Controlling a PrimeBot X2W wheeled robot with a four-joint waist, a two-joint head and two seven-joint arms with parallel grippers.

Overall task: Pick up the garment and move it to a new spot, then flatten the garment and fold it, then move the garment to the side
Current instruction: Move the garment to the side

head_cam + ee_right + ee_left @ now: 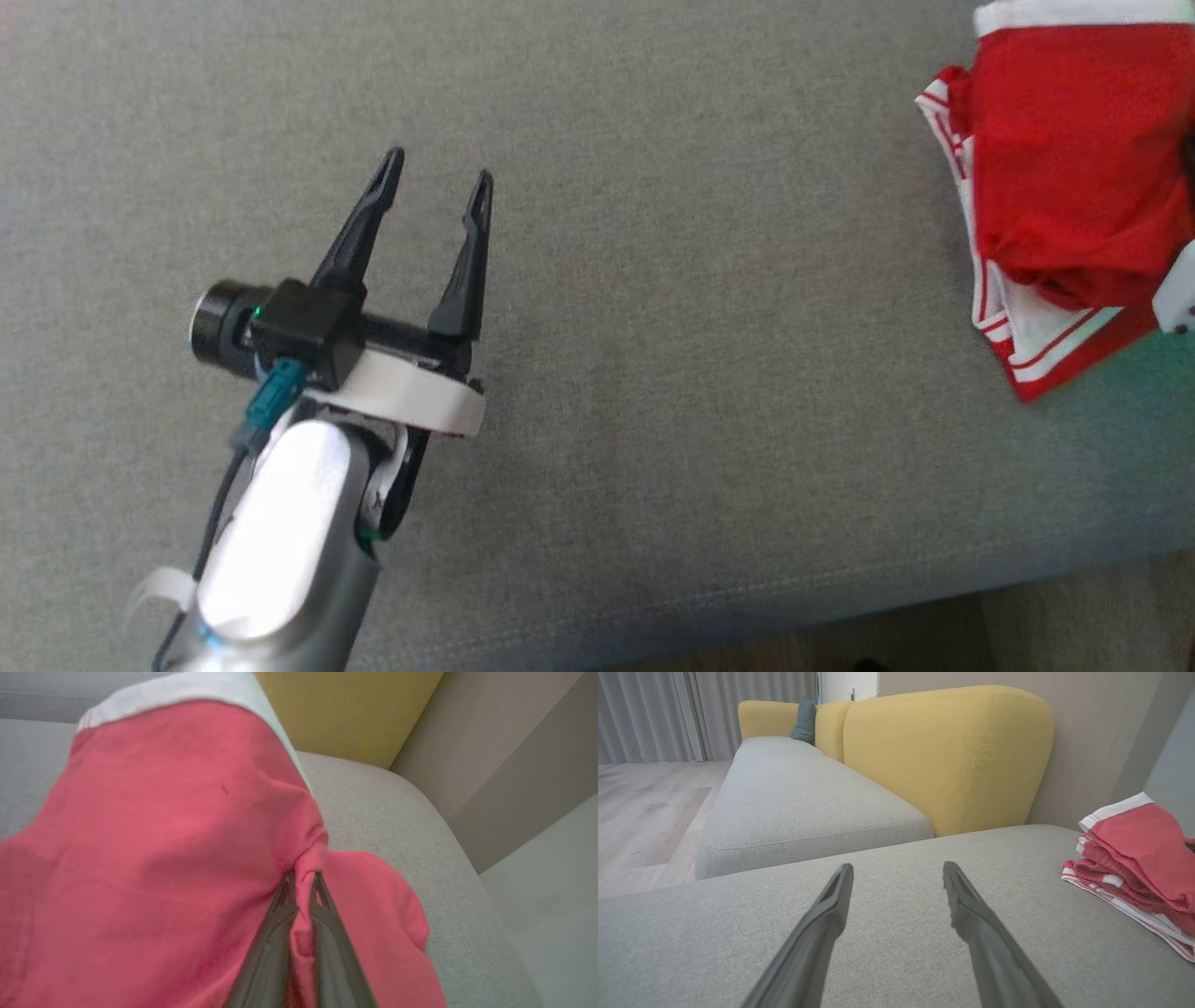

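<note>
The right pincer (303,879) grips the garment (1055,159) on the sofa (653,373)
Jaws clamped on a red fold; left pincer (440,166) gapes wide, empty, well apart.

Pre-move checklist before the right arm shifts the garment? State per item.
1. Grip: right gripper shut on garment: ok.
2. All layers caught in that pinch: cannot tell.
3. Whole garment lifted off the sofa cushion: not ok, lower layers rest on it.
4. The left gripper open, apart from garment: ok.
</note>
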